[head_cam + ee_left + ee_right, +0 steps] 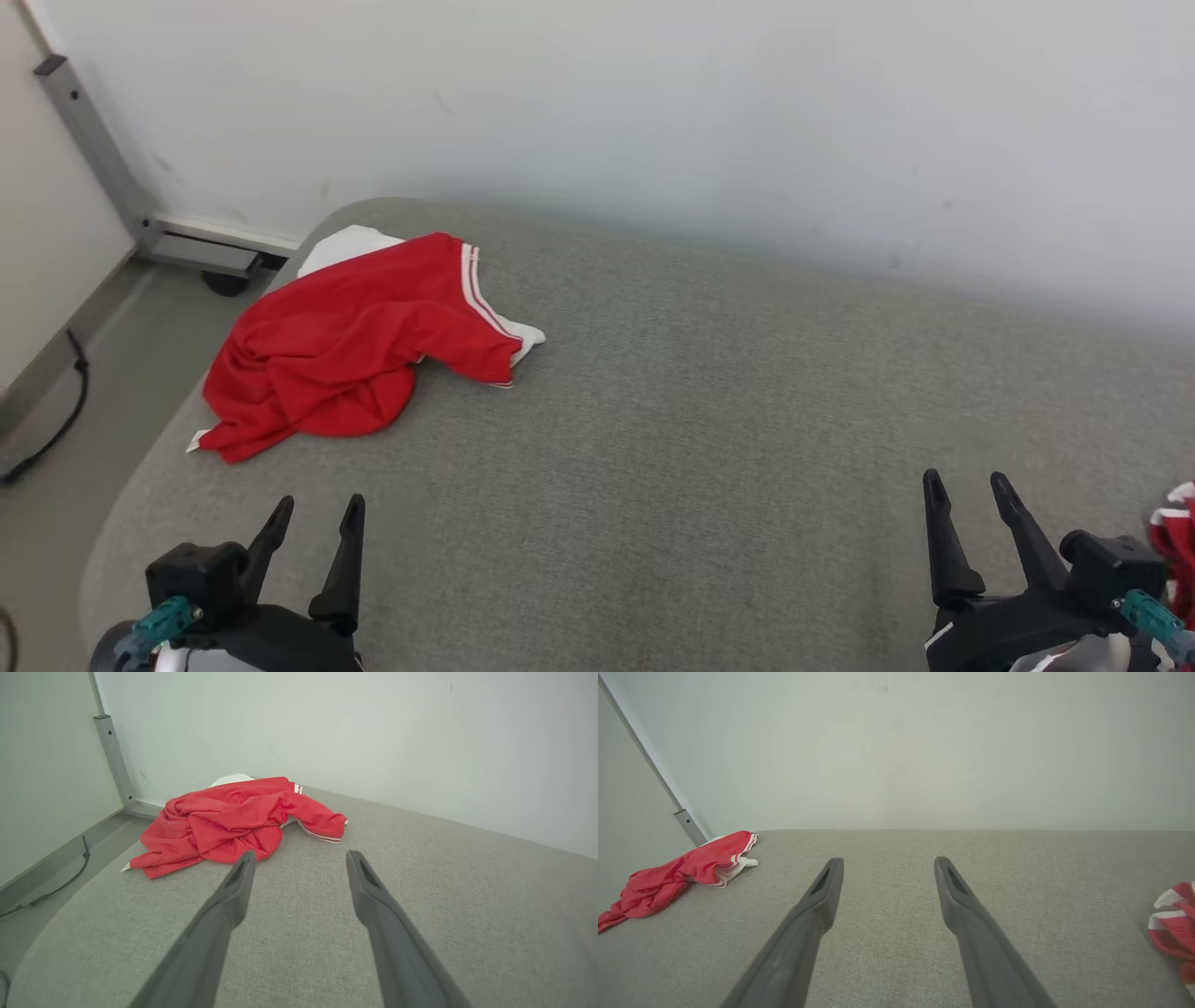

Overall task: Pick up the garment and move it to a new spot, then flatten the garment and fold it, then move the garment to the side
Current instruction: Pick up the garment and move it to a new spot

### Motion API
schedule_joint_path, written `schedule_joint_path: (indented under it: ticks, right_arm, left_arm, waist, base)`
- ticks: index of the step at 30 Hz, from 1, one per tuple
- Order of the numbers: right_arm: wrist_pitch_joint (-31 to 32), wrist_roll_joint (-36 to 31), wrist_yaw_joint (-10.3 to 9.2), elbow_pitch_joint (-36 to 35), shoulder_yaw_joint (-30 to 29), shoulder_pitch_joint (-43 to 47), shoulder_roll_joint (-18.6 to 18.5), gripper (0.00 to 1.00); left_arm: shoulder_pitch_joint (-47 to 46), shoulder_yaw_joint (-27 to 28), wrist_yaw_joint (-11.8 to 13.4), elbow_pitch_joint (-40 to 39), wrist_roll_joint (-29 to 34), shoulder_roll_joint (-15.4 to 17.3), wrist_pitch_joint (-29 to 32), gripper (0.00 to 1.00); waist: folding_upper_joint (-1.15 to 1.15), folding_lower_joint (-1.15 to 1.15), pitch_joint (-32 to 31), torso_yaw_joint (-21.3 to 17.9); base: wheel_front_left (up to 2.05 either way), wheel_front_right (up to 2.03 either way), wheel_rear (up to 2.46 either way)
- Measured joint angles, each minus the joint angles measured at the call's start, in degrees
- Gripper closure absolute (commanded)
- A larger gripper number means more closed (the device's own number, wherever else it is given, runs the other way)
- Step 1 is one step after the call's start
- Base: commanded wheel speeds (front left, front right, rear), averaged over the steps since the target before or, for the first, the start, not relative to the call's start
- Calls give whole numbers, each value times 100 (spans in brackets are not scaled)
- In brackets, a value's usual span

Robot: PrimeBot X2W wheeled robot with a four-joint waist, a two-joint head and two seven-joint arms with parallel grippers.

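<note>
A crumpled red garment point(350, 345) with white stripes and white trim lies at the far left corner of the grey padded table point(709, 420). The left wrist view has the garment point(233, 823) just beyond my fingertips. Off to the left in the right wrist view is the same garment point(682, 872). My left gripper point(317, 509) hovers open near the front left edge, nothing between its fingers. My right gripper point(966, 485) stands open at the front right, also empty. The open left gripper point(299, 858) and the open right gripper point(887, 863) point toward the wall.
Another red and white cloth point(1178, 541) lies at the table's right edge, beside my right gripper; it also appears as the cloth point(1174, 924). A white wall point(653, 121) backs the table. A grey metal post point(93, 149) and a black cable point(56, 411) stand on the floor at left.
</note>
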Motion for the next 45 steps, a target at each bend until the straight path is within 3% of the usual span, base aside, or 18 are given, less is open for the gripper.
schedule_joint_path:
  ticks: [5, 15, 30, 34, 37, 45]
  right_arm:
    - [7, -1, 10, -10, 70, -27, 1, 0]
    - [168, -123, 211, 55, 478, -735, -5, 0]
    - [257, -171, 328, 197, 580, -840, -42, 0]
    - [261, -213, 328, 46, 576, -818, -127, 0]
    - [282, -264, 327, -97, 566, -789, -216, 0]
    - [515, -478, 276, -733, 468, -481, -593, 0]
  left_arm:
    - [153, 55, -1, -118, 11, 47, 1, 0]
    - [626, 499, 5, -296, 5, 66, -73, 0]
    - [667, 657, 5, -366, 7, -123, -107, 0]
    - [245, 549, -11, -261, -52, -212, 82, 0]
    - [-266, 479, -159, -43, -142, -342, 325, 0]
    - [-1817, 366, -337, 1010, -534, -642, 1256, 0]
  waist:
    - [0, -1, -6, 411]
    - [0, 0, 188, 1068]
    - [0, 0, 355, 1185]
    - [0, 0, 411, 1150]
    - [0, 0, 485, 1123]
    - [1, 0, 802, 1038]
  base:
    - [0, 0, 0]
    - [0, 0, 0]
    - [0, 0, 0]
    - [0, 0, 0]
    - [0, 0, 0]
    - [0, 0, 0]
